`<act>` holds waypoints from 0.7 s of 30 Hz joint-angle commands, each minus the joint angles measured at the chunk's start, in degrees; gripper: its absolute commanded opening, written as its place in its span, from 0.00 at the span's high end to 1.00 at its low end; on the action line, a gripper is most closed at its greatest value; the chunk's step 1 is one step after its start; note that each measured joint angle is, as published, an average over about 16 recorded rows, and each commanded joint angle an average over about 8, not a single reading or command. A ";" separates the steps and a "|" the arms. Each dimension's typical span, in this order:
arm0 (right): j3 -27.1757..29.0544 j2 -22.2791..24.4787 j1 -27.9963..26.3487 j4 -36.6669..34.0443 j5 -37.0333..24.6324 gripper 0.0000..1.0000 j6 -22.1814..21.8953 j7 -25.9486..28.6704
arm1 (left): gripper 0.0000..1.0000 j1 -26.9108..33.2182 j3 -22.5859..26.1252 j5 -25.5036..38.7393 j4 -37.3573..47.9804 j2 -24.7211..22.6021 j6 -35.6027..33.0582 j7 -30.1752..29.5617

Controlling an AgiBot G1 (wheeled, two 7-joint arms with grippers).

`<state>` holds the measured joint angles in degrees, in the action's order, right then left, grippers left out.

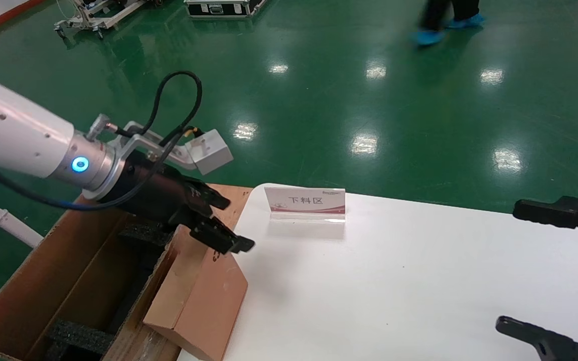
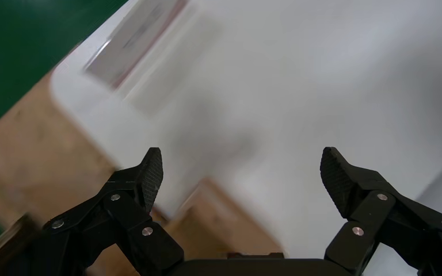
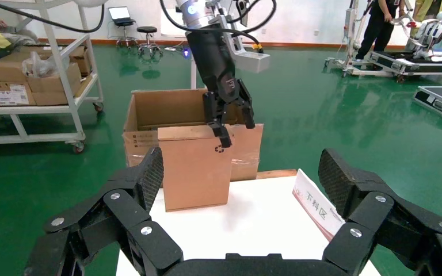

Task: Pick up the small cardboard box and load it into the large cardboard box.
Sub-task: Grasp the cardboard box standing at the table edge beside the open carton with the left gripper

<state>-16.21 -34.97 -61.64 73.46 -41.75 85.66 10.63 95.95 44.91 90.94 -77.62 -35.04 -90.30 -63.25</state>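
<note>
Small cardboard box [image 1: 203,296] below our spread, empty left gripper [image 1: 219,220] (right gripper [image 3: 239,184] open, parked) may topple if nudged.

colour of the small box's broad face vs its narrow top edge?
The small cardboard box: pinkish-brown face, paler tan top edge. Clearest in the right wrist view.

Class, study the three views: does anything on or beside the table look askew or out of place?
Yes: the small box stands upright at the table's edge, beside the large box, not inside it. The open left gripper hovers over its top.
</note>
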 commanded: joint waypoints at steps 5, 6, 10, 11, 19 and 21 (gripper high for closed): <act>-0.03 0.01 -0.01 0.00 0.02 0.00 -0.01 -0.01 | 0.00 6.96 9.33 3.74 -0.03 -1.70 -0.39 -7.62; -0.03 0.01 -0.01 0.00 0.02 0.00 -0.01 -0.01 | 0.00 7.84 10.86 3.71 -0.01 -1.94 -0.39 -8.68; -0.05 0.02 -0.01 0.00 0.03 0.00 -0.02 -0.02 | 0.00 11.09 16.66 3.42 0.02 -2.70 -0.35 -12.75; -0.05 0.02 -0.01 0.00 0.03 0.00 -0.02 -0.03 | 0.00 11.88 18.01 3.41 0.02 -2.86 -0.32 -13.65; -0.08 0.03 -0.02 0.00 0.06 0.00 -0.04 -0.04 | 0.00 17.61 27.40 2.31 -0.04 -3.70 0.03 -18.84; -0.09 0.04 -0.02 0.00 0.06 0.00 -0.04 -0.05 | 0.00 18.64 29.35 1.72 -0.04 -3.72 0.09 -19.98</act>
<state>-16.30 -34.93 -61.66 73.46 -41.69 85.62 10.58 114.49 74.09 92.73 -77.68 -38.68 -90.23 -83.18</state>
